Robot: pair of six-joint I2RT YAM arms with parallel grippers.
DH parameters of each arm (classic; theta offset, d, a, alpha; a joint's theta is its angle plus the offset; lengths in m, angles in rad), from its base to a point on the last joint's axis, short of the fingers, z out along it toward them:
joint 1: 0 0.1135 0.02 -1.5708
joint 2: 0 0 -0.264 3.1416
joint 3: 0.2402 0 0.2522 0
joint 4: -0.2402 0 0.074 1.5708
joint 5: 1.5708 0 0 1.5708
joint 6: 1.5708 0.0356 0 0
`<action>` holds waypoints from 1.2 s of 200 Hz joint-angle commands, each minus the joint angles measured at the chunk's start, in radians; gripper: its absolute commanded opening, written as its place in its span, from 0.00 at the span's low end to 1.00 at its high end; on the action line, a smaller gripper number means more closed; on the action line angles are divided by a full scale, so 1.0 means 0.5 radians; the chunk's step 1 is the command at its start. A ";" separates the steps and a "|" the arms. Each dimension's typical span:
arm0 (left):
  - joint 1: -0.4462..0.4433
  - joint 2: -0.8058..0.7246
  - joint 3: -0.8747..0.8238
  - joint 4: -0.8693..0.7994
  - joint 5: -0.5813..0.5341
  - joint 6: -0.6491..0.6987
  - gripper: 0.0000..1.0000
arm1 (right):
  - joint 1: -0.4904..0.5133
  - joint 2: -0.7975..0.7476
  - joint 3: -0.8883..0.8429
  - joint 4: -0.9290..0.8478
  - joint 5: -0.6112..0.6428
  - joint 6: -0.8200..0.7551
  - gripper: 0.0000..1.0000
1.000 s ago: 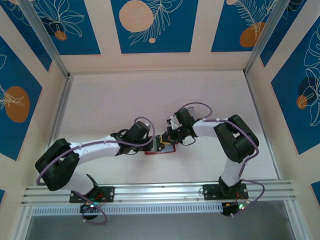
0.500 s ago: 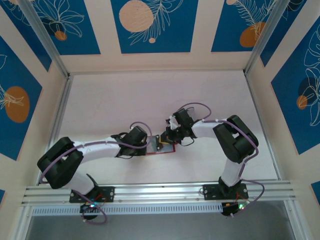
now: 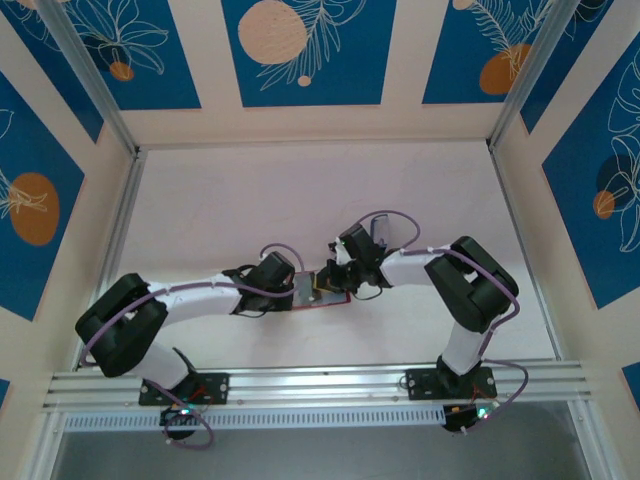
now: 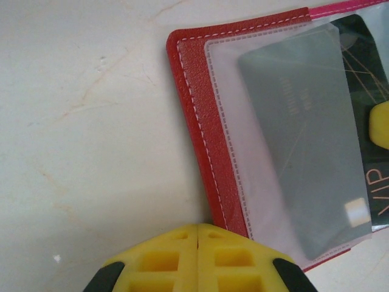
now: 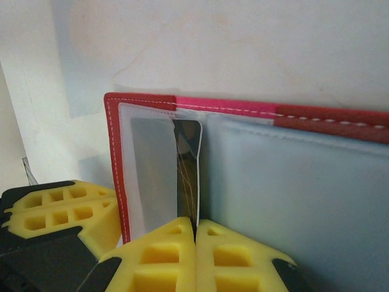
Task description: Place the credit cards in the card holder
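Blue wall panels (image 3: 300,50) with orange discs and white leaf outlines box in a pale bench (image 3: 250,200). A silver rail (image 3: 320,385) runs across the lower part of the overhead frame. Both arms bend inward and meet just below the middle of that frame, over the card holder (image 3: 322,299). It lies open and flat on the bench, its red border showing between the two wrists.

The left end effector (image 4: 198,230) reaches in from the left. In its wrist view the yellow fingers are pressed together at bottom centre with only a seam between them, gripping nothing. Their tips sit right at the near edge of the holder's stitched red border; whether they bear down on it I cannot tell.

In the right half of that frame, a dark card (image 4: 304,140) lies mostly under a clear sleeve (image 4: 234,134), greyed by the plastic. Its uncovered part at the right edge shows thin gold lines and the letters VIP. A yellow pad of the other arm overlaps it there.

The right end effector (image 5: 196,231) is likewise closed, fingers together at bottom centre of its wrist view. Its tips are at the near end of the narrow strip of card that lies uncovered between the left sleeve and the larger sleeve on the right. Nothing shows gripped between its fingers, and contact with the card cannot be judged.
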 commanded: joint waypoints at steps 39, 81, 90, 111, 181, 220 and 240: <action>-0.015 0.184 -0.069 0.091 0.011 0.001 0.00 | 0.145 0.049 -0.046 0.017 0.095 0.095 0.03; -0.019 0.193 -0.071 0.103 0.014 -0.014 0.00 | 0.193 0.050 -0.018 -0.031 0.080 0.085 0.08; -0.020 0.198 -0.070 0.109 0.019 -0.017 0.00 | 0.212 0.057 -0.004 -0.055 0.091 0.081 0.08; -0.018 0.205 -0.068 0.121 0.026 -0.024 0.00 | 0.258 0.067 0.019 -0.088 0.124 0.078 0.11; -0.015 0.144 -0.083 0.105 0.022 -0.051 0.00 | 0.257 -0.172 0.240 -0.688 0.383 -0.177 0.34; -0.014 0.095 -0.064 0.089 0.048 -0.051 0.00 | 0.230 -0.236 0.390 -1.014 0.498 -0.302 0.34; -0.013 0.028 -0.044 0.053 0.072 -0.028 0.00 | 0.216 -0.262 0.454 -1.128 0.594 -0.341 0.20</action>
